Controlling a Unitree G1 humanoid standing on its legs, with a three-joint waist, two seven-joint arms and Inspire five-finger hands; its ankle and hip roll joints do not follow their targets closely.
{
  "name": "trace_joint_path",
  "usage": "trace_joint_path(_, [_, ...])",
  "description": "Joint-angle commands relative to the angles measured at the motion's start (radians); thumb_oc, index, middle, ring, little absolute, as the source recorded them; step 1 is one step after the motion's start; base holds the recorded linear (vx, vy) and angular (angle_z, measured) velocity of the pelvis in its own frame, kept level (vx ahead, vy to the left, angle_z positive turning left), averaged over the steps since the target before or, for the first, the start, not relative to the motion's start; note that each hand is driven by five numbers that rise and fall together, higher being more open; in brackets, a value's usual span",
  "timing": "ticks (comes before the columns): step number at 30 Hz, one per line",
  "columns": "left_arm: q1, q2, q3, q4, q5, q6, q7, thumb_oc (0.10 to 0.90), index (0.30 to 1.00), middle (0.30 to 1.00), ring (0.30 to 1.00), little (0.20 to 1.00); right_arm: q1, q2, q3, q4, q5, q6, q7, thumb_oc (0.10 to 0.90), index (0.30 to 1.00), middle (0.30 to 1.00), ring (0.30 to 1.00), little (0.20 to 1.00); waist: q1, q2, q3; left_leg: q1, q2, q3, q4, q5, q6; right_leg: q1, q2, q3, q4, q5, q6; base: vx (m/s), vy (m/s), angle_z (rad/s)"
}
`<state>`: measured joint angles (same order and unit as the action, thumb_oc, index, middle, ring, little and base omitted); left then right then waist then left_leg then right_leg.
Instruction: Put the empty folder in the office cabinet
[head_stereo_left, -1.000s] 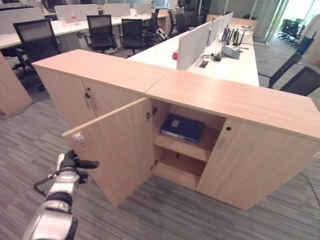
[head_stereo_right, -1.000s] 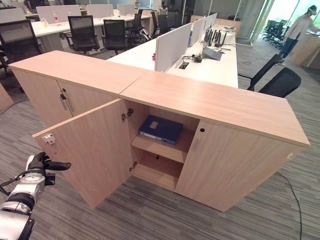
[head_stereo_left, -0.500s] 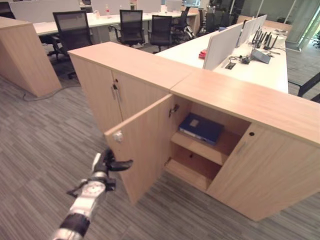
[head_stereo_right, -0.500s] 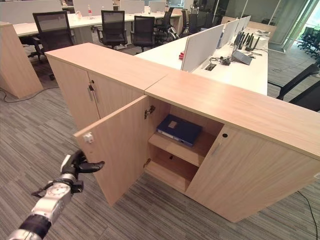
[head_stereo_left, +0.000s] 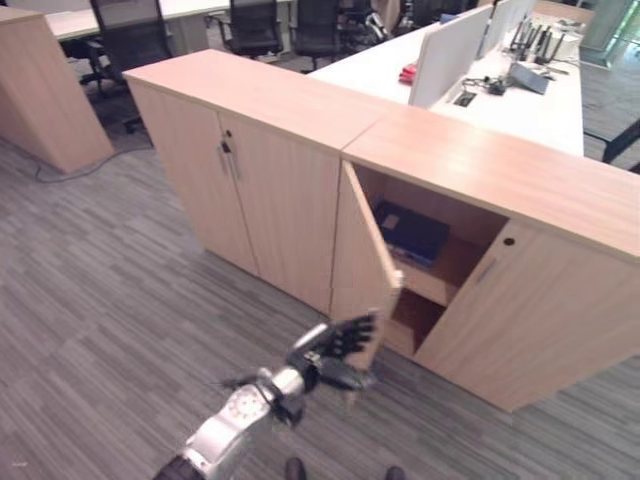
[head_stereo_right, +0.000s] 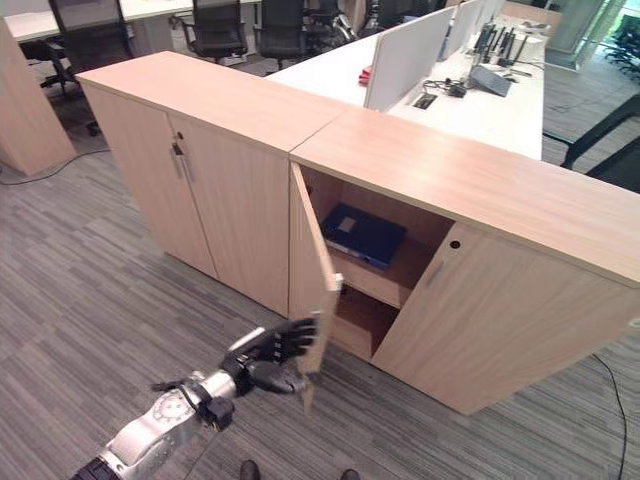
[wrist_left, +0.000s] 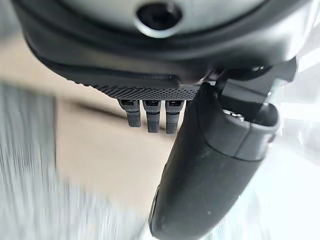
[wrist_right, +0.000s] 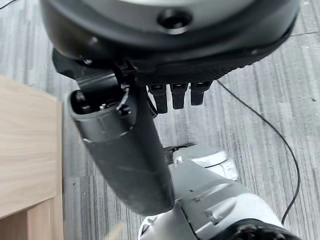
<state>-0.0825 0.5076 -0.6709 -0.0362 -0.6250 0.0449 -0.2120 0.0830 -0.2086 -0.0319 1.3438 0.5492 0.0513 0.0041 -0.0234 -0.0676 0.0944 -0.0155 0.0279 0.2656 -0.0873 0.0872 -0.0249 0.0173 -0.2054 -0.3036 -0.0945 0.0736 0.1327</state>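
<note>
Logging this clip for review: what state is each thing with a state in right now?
Cabinet door: ajar, swung partway round.
Blue folder: lying flat on the upper shelf inside.
Neighbouring cabinet doors: closed.
Right-hand door: closed.
Left hand: open, fingers against the door's edge.
Right hand: open, holding nothing.

No readable text, label or number anywhere
</note>
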Motion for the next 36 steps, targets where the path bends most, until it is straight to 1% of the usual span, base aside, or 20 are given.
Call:
trace_joint_path(1, [-0.193, -0.063, 0.037, -0.090, -0.022, -0.074, -0.050, 0.800, 0.900, 0.900, 0.900, 0.900, -0.045, -0.017, 0.033, 0.042, -0.049, 0.001, 0.014, 0.800, 0.900, 0.900, 0.900, 0.900, -0.012, 0.049, -0.008, 0.133, 0.043, -0.043, 0.000, -0.154, -0.009, 0.084, 0.068, -0.049, 0.007, -0.084, -0.006, 0.00, -0.021, -0.30])
trace_joint_path(8, [-0.257, -0.070, -0.013, -0.088, 0.020, -0.087, -0.062, 0.800, 0.900, 0.900, 0.900, 0.900, -0.055, -0.018, 0.064, 0.014, -0.042, -0.008, 0.018, 0.800, 0.900, 0.900, 0.900, 0.900, -0.027, 0.049, -0.009, 0.140, 0.066, -0.024, 0.000, -0.147, -0.021, 0.078, 0.088, -0.030, 0.007, -0.094, -0.015, -0.01, -0.064, -0.12])
trace_joint_path(13, [-0.247, -0.115, -0.003, 0.058, 0.076, -0.103, -0.039, 0.800, 0.900, 0.900, 0.900, 0.900, -0.067, -0.024, 0.067, 0.001, -0.013, -0.020, 0.009, 0.800, 0.900, 0.900, 0.900, 0.900, -0.048, 0.044, -0.008, 0.153, 0.099, 0.008, 0.009, -0.142, -0.035, 0.068, 0.121, 0.011, 0.007, -0.109, -0.029, -0.01, -0.091, -0.18])
trace_joint_path(19, [-0.071, -0.173, 0.167, 0.418, 0.206, -0.097, 0.017, 0.800, 0.900, 0.900, 0.900, 0.900, -0.050, -0.036, 0.010, 0.063, -0.001, -0.018, 0.006, 0.800, 0.900, 0.900, 0.900, 0.900, -0.075, 0.022, -0.009, 0.143, 0.166, 0.057, 0.119, -0.161, -0.058, 0.070, 0.182, 0.075, 0.007, -0.136, -0.073, 0.00, -0.179, -0.45])
trace_joint_path(20, [-0.042, -0.182, 0.201, 0.495, 0.215, -0.085, 0.023, 0.800, 0.900, 0.900, 0.900, 0.900, -0.050, -0.041, -0.002, 0.076, 0.007, -0.018, 0.005, 0.800, 0.900, 0.900, 0.900, 0.900, -0.075, 0.021, -0.009, 0.141, 0.185, 0.046, 0.157, -0.186, -0.068, 0.080, 0.198, 0.094, 0.007, -0.153, -0.075, 0.06, -0.128, -0.18])
trace_joint_path(21, [-0.043, -0.184, 0.202, 0.498, 0.216, -0.088, 0.023, 0.800, 0.900, 0.900, 0.900, 0.900, -0.050, -0.043, -0.001, 0.077, 0.008, -0.018, 0.006, 0.800, 0.900, 0.900, 0.900, 0.900, -0.076, 0.023, -0.009, 0.139, 0.188, 0.046, 0.163, -0.191, -0.069, 0.081, 0.200, 0.094, 0.007, -0.153, -0.076, 0.06, -0.189, -0.11])
trace_joint_path(22, [0.000, -0.229, 0.276, 0.714, 0.203, -0.056, 0.033, 0.800, 0.900, 0.900, 0.900, 0.900, -0.051, -0.057, -0.012, 0.095, 0.007, -0.010, 0.006, 0.800, 0.900, 0.900, 0.900, 0.900, -0.075, 0.010, -0.003, 0.124, 0.210, 0.051, 0.247, -0.206, -0.061, 0.086, 0.218, 0.118, 0.008, -0.154, -0.092, -0.01, -0.177, -0.10])
trace_joint_path(23, [0.006, -0.245, 0.307, 0.813, 0.202, -0.052, 0.037, 0.800, 0.900, 0.900, 0.900, 0.900, -0.054, -0.061, -0.015, 0.102, 0.009, -0.009, 0.008, 0.800, 0.900, 0.900, 0.900, 0.900, -0.073, 0.006, 0.000, 0.113, 0.219, 0.047, 0.297, -0.210, -0.056, 0.088, 0.226, 0.129, 0.008, -0.154, -0.099, -0.01, -0.176, -0.14])
trace_joint_path(24, [0.003, -0.248, 0.307, 0.818, 0.203, -0.056, 0.036, 0.800, 0.900, 0.900, 0.900, 0.900, -0.056, -0.063, -0.015, 0.103, 0.009, -0.009, 0.008, 0.800, 0.900, 0.900, 0.900, 0.900, -0.074, 0.009, 0.001, 0.108, 0.222, 0.046, 0.304, -0.214, -0.057, 0.087, 0.228, 0.129, 0.008, -0.154, -0.100, -0.01, -0.115, -0.31])
trace_joint_path(25, [0.008, -0.262, 0.354, 0.936, 0.206, -0.046, 0.046, 0.800, 0.900, 0.900, 0.900, 0.900, -0.058, -0.070, -0.021, 0.112, 0.007, -0.005, 0.013, 0.800, 0.900, 0.900, 0.900, 0.900, -0.067, 0.002, 0.005, 0.091, 0.229, 0.031, 0.371, -0.208, -0.048, 0.090, 0.237, 0.148, 0.008, -0.153, -0.108, -0.03, -0.129, -0.69])
trace_joint_path(26, [0.003, -0.286, 0.452, 1.120, 0.180, -0.055, 0.070, 0.800, 0.900, 0.900, 0.900, 0.900, -0.061, -0.093, -0.030, 0.125, -0.003, 0.004, 0.027, 0.800, 0.900, 0.900, 0.900, 0.900, -0.044, 0.000, 0.017, 0.030, 0.203, -0.053, 0.467, -0.202, -0.030, 0.093, 0.251, 0.177, 0.007, -0.153, -0.122, -0.09, -0.148, -0.82])
trace_joint_path(27, [-0.001, -0.287, 0.454, 1.124, 0.180, -0.057, 0.070, 0.800, 0.900, 0.900, 0.900, 0.900, -0.064, -0.093, -0.030, 0.125, -0.003, 0.004, 0.027, 0.800, 0.900, 0.900, 0.900, 0.900, -0.047, -0.009, 0.015, 0.014, 0.197, -0.046, 0.467, -0.179, -0.021, 0.078, 0.243, 0.171, 0.007, -0.141, -0.128, -0.12, -0.102, -0.75])
trace_joint_path(28, [-0.002, -0.286, 0.514, 1.206, 0.177, -0.065, 0.087, 0.800, 0.900, 0.900, 0.900, 0.900, -0.066, -0.106, -0.034, 0.135, -0.018, 0.001, 0.030, 0.800, 0.900, 0.900, 0.900, 0.900, -0.030, -0.013, 0.020, -0.027, 0.155, -0.106, 0.485, -0.183, -0.008, 0.077, 0.242, 0.181, 0.007, -0.141, -0.130, -0.10, -0.036, -0.41])
trace_joint_path(29, [-0.002, -0.289, 0.548, 1.262, 0.188, -0.078, 0.105, 0.800, 0.900, 0.900, 0.900, 0.900, -0.064, -0.112, -0.036, 0.141, -0.032, -0.001, 0.027, 0.800, 0.900, 0.900, 0.900, 0.900, -0.022, -0.014, 0.021, -0.052, 0.121, -0.152, 0.483, -0.197, 0.001, 0.079, 0.240, 0.187, 0.007, -0.140, -0.128, -0.03, 0.010, -0.26])
trace_joint_path(30, [0.014, -0.284, 0.605, 1.328, 0.223, -0.085, 0.131, 0.800, 0.900, 0.900, 0.900, 0.900, -0.067, -0.125, -0.033, 0.148, -0.052, -0.005, 0.024, 0.800, 0.900, 0.900, 0.900, 0.900, -0.002, -0.015, 0.029, -0.080, 0.051, -0.232, 0.441, -0.236, 0.012, 0.079, 0.230, 0.199, 0.008, -0.134, -0.122, 0.00, 0.049, -0.16])
trace_joint_path(31, [0.031, -0.277, 0.630, 1.345, 0.228, -0.089, 0.136, 0.800, 0.900, 0.900, 0.900, 0.900, -0.072, -0.131, -0.030, 0.147, -0.054, -0.009, 0.021, 0.800, 0.900, 0.900, 0.900, 0.900, 0.008, -0.013, 0.035, -0.098, 0.013, -0.277, 0.426, -0.235, 0.012, 0.078, 0.227, 0.206, 0.009, -0.130, -0.120, 0.00, 0.048, -0.20])
trace_joint_path(32, [0.031, -0.276, 0.630, 1.345, 0.228, -0.089, 0.136, 0.800, 0.900, 0.900, 0.900, 0.900, -0.072, -0.130, -0.030, 0.147, -0.054, -0.009, 0.021, 0.800, 0.900, 0.900, 0.900, 0.900, 0.005, -0.015, 0.031, -0.101, 0.010, -0.279, 0.422, -0.231, 0.012, 0.074, 0.225, 0.203, 0.009, -0.130, -0.119, 0.00, 0.065, -0.27])
trace_joint_path(33, [0.058, -0.264, 0.661, 1.374, 0.267, -0.094, 0.154, 0.800, 0.900, 0.900, 0.900, 0.900, -0.084, -0.144, -0.035, 0.144, -0.050, -0.012, 0.021, 0.800, 0.900, 0.900, 0.900, 0.900, 0.026, -0.002, 0.041, -0.125, -0.061, -0.360, 0.391, -0.219, 0.014, 0.065, 0.229, 0.222, 0.014, -0.119, -0.114, -0.01, 0.071, -0.28])
trace_joint_path(34, [0.071, -0.261, 0.676, 1.391, 0.277, -0.100, 0.167, 0.800, 0.900, 0.900, 0.900, 0.900, -0.094, -0.151, -0.035, 0.143, -0.048, -0.015, 0.019, 0.800, 0.900, 0.900, 0.900, 0.900, 0.031, 0.003, 0.046, -0.139, -0.085, -0.381, 0.393, -0.211, 0.011, 0.064, 0.229, 0.230, 0.016, -0.117, -0.110, 0.00, 0.073, -0.23])
trace_joint_path(36, [0.088, -0.264, 0.695, 1.382, 0.262, -0.098, 0.163, 0.800, 0.900, 0.900, 0.900, 0.900, -0.092, -0.149, -0.036, 0.141, -0.043, -0.021, 0.020, 0.800, 0.900, 0.900, 0.900, 0.900, 0.034, 0.015, 0.043, -0.117, -0.086, -0.384, 0.356, -0.207, 0.010, 0.063, 0.234, 0.235, 0.017, -0.117, -0.107, 0.02, 0.042, -0.47])
